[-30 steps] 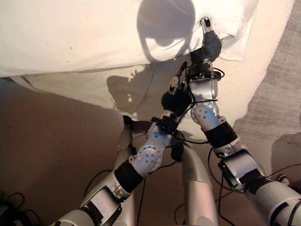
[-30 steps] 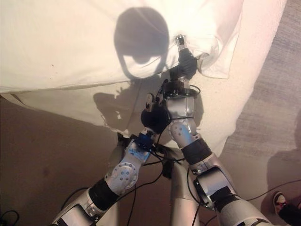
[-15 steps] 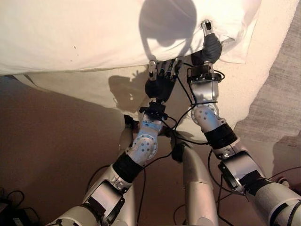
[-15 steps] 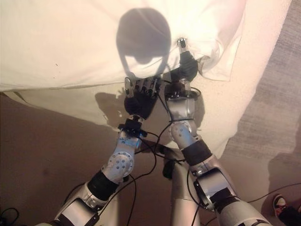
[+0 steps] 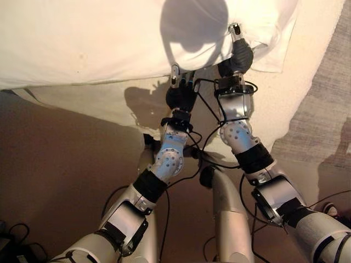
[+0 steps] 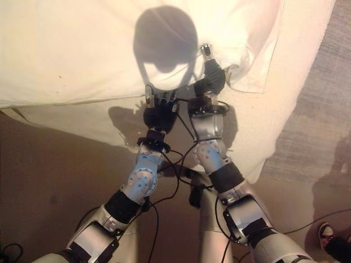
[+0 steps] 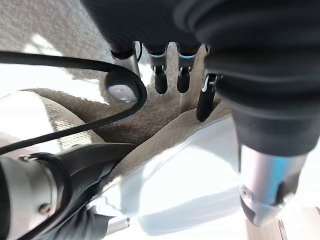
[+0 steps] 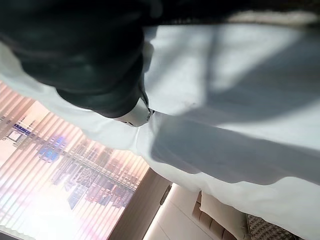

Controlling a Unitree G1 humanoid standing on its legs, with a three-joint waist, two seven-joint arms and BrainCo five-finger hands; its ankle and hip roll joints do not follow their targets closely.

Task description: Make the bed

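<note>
A white duvet (image 5: 82, 38) lies across the bed over a cream textured blanket (image 5: 307, 71) that hangs down the near side. My right hand (image 5: 240, 55) is at the duvet's near edge by its corner. The thumb rests on top and the fingers are tucked under the puckered cloth (image 8: 240, 100), pinching it. Just to its left, my left hand (image 5: 181, 97) is held up with straight fingers (image 7: 161, 80) whose tips reach the duvet's edge, over the blanket (image 7: 150, 120), holding nothing.
Brown floor (image 5: 55, 164) runs along the bed's near side at the left. Grey carpet (image 5: 329, 109) lies past the bed's corner at the right. A person's shoe (image 6: 326, 233) stands on the floor at the lower right.
My left hand has come down and across from beside the right wrist to the duvet's edge, its fingers now pointing up. The right hand has kept its hold in the same place.
</note>
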